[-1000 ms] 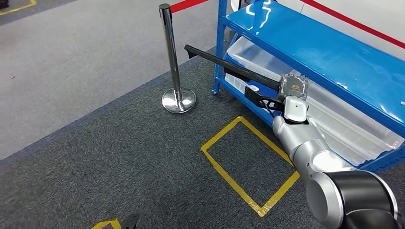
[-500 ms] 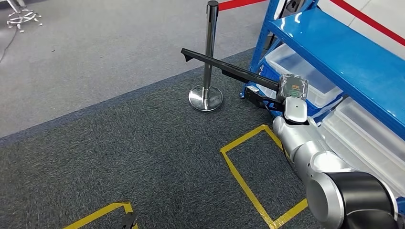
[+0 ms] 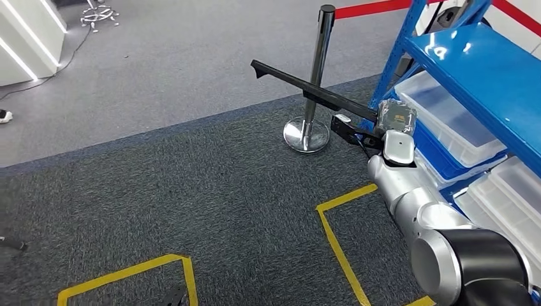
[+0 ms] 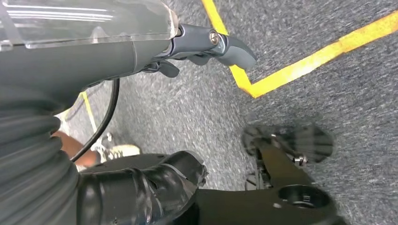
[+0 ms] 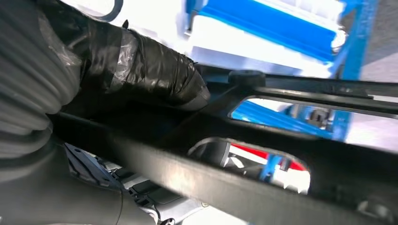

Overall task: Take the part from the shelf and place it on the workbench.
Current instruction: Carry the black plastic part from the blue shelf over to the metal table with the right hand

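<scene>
**Fingers wrapped on the part**

Fingers (image 5: 155, 75) of your right hand (image 3: 390, 122) grip the long black part (image 3: 306, 89), which reaches toward ten o'clock above grey carpet (image 3: 191, 191). Blue shelf (image 3: 485, 70) stands at two o'clock. Left hand (image 4: 206, 44) holds nothing, fingers apart.

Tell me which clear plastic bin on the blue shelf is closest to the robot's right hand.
The upper clear bin, on the blue ledge just beside the right hand; the others lie lower, toward the picture's right corner.

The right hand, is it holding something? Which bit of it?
Yes. The right hand holds a long black part by its end nearest the blue shelf; the rest sticks out over the carpet, past the silver post.
</scene>
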Action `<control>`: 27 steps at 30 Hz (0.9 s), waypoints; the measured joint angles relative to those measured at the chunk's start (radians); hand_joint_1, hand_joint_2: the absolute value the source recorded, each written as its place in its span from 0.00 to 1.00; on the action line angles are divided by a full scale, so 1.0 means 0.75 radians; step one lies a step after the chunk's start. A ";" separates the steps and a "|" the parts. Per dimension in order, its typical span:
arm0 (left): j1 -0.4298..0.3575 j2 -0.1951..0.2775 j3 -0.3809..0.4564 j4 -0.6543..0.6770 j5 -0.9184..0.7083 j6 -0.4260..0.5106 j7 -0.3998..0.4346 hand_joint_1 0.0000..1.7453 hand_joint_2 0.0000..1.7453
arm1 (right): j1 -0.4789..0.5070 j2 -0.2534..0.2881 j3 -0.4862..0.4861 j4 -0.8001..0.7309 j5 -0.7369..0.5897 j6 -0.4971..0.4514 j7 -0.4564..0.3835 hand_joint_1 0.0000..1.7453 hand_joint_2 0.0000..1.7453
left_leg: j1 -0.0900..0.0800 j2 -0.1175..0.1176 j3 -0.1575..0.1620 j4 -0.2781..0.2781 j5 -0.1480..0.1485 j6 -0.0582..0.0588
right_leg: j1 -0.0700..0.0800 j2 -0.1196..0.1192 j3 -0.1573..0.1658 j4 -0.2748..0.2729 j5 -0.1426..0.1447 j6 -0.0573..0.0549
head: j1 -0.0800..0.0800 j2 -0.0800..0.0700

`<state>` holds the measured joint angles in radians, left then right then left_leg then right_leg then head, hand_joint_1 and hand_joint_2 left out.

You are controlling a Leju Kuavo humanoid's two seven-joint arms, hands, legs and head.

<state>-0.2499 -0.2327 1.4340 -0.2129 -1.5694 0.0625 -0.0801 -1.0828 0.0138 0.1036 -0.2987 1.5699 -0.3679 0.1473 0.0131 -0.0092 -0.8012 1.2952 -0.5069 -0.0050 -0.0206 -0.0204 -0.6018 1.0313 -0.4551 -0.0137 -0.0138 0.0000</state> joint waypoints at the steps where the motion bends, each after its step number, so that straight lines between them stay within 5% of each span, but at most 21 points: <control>1: 0.001 0.000 0.000 0.000 0.000 0.000 0.000 0.00 1.00 | 0.000 0.000 -0.001 0.000 0.000 0.000 0.000 1.00 1.00 | 0.003 0.004 -0.014 0.028 0.000 -0.003 | 0.001 -0.017 0.001 0.000 -0.002 0.000 | 0.000 0.000; 3: 0.001 0.000 0.000 0.000 0.000 0.000 0.000 0.00 1.00 | 0.000 0.000 -0.002 0.000 0.000 0.000 0.000 1.00 1.00 | 0.006 0.019 0.044 -0.078 0.068 -0.005 | 0.001 -0.050 0.006 0.001 -0.007 0.005 | 0.000 0.000; 5: -0.001 0.000 0.000 0.000 0.000 0.000 0.000 0.00 1.00 | -0.002 0.000 -0.003 0.000 0.000 0.000 -0.001 1.00 1.00 | -0.004 0.078 0.143 -0.264 0.130 0.004 | 0.006 -0.079 0.012 0.003 -0.015 0.015 | 0.000 0.000; 7: -0.004 0.000 0.000 0.000 0.000 0.000 0.000 0.00 1.00 | -0.003 0.000 -0.004 -0.001 0.000 0.000 -0.001 1.00 1.00 | -0.018 0.110 0.180 -0.345 0.139 0.021 | 0.017 -0.104 0.014 0.004 -0.021 0.027 | 0.001 0.000; 10: -0.002 0.001 0.000 0.000 0.001 -0.002 0.000 0.00 1.00 | -0.003 0.003 -0.005 -0.001 0.000 -0.001 -0.001 1.00 1.00 | -0.021 0.065 0.182 -0.354 0.144 0.045 | 0.016 -0.130 0.022 0.007 -0.034 0.046 | 0.002 0.000; 12: -0.002 0.001 0.000 0.000 0.001 -0.004 -0.001 0.00 1.00 | -0.002 0.002 -0.006 -0.001 0.000 -0.001 -0.001 1.00 1.00 | -0.016 0.034 0.189 -0.365 0.150 0.061 | 0.009 -0.073 -0.004 0.073 -0.083 0.056 | 0.003 0.000; 14: -0.004 0.000 0.000 0.000 0.001 -0.007 -0.001 0.00 1.00 | 0.004 -0.002 -0.007 0.000 0.000 -0.001 -0.001 1.00 1.00 | -0.014 0.005 0.189 -0.367 0.153 0.070 | 0.007 0.002 -0.084 0.238 -0.164 0.056 | 0.005 0.000; 16: -0.004 -0.001 0.000 0.000 0.001 -0.009 -0.001 0.00 1.00 | 0.016 -0.002 -0.008 0.002 0.000 -0.002 -0.001 1.00 1.00 | -0.015 -0.030 0.189 -0.365 0.153 0.074 | 0.009 0.024 -0.158 0.378 -0.203 0.055 | 0.005 0.000; 18: -0.001 -0.003 0.000 0.000 0.001 -0.010 -0.001 0.00 1.00 | 0.026 -0.002 -0.008 0.002 0.000 -0.002 -0.001 1.00 1.00 | -0.014 -0.068 0.189 -0.359 0.152 0.074 | 0.007 0.030 -0.148 0.334 -0.143 0.053 | 0.005 0.000; 21: -0.002 -0.003 0.000 0.000 0.001 -0.010 -0.001 0.00 1.00 | 0.027 -0.004 -0.009 0.002 0.000 -0.002 -0.001 1.00 1.00 | -0.013 -0.117 0.179 -0.342 0.150 0.063 | -0.006 0.101 -0.042 0.086 -0.024 0.051 | 0.005 0.000; 23: -0.004 -0.004 0.000 0.000 0.001 -0.010 -0.001 0.00 1.00 | 0.027 -0.004 -0.009 0.002 0.000 -0.004 -0.002 1.00 1.00 | -0.009 -0.144 0.165 -0.338 0.155 0.046 | -0.004 0.133 -0.020 0.037 -0.022 0.048 | 0.004 0.000; 25: -0.001 -0.004 0.000 0.000 0.001 -0.011 -0.001 0.00 1.00 | 0.027 0.000 -0.010 0.002 0.000 -0.005 -0.001 1.00 1.00 | -0.004 -0.163 0.157 -0.342 0.161 0.030 | -0.001 0.105 -0.014 0.027 -0.017 0.035 | 0.004 0.000; 27: 0.003 -0.005 0.000 0.000 0.001 -0.012 -0.002 0.00 1.00 | 0.025 0.004 -0.010 0.001 0.000 -0.006 0.000 1.00 1.00 | -0.008 -0.106 0.134 -0.300 0.132 0.017 | -0.004 0.073 -0.006 0.013 -0.009 0.014 | 0.001 0.000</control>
<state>-0.2480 -0.2362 1.4340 -0.2129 -1.5686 0.0534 -0.0814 -1.0641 0.0172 0.0962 -0.2980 1.5698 -0.3724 0.1473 0.0071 -0.0886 -0.7005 1.0702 -0.4076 0.0077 -0.0234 0.0343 -0.6062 1.0411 -0.4616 -0.0028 -0.0130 0.0000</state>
